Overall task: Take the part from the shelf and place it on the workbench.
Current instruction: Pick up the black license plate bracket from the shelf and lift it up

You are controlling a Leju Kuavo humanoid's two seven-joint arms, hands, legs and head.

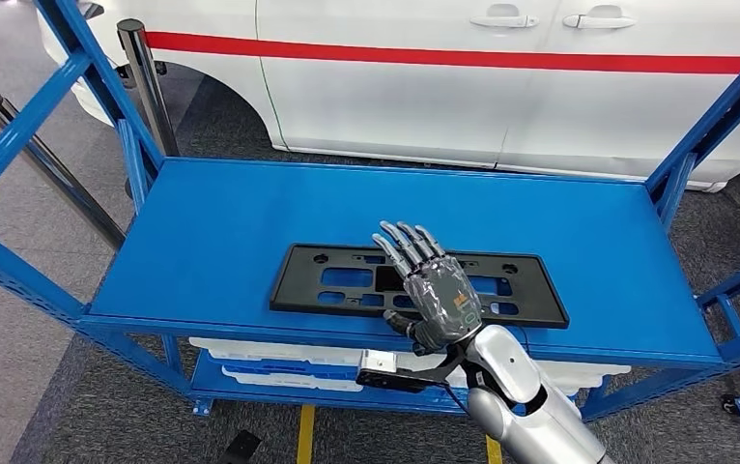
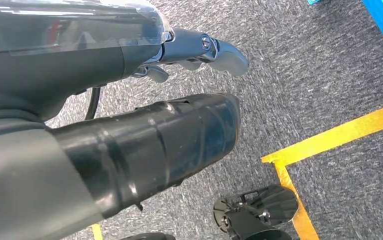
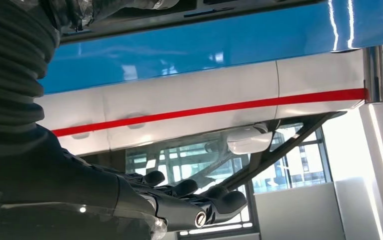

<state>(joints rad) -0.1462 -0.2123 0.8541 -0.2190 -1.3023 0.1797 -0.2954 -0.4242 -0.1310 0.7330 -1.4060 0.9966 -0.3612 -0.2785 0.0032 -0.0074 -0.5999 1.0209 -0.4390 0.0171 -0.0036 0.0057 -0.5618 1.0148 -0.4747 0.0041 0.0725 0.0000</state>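
From the head view, you see the flat black rectangular plastic frame part (image 1: 418, 287) lying on the blue metal shelf (image 1: 231, 222), the right hand (image 1: 431, 286) spread above it. In your left wrist view, the left hand (image 2: 129, 100) hangs over grey carpet (image 2: 304, 75), fingers slightly curled, holding nothing.

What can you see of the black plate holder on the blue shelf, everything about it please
The black license plate frame is a flat, matte, plastic-looking rectangle with several rectangular cutouts and small mounting holes. It lies flat on the top deck of the blue shelf, near the front edge, long side running across. The right hand reaches over its right-centre part with fingers extended; whether they touch it is unclear.
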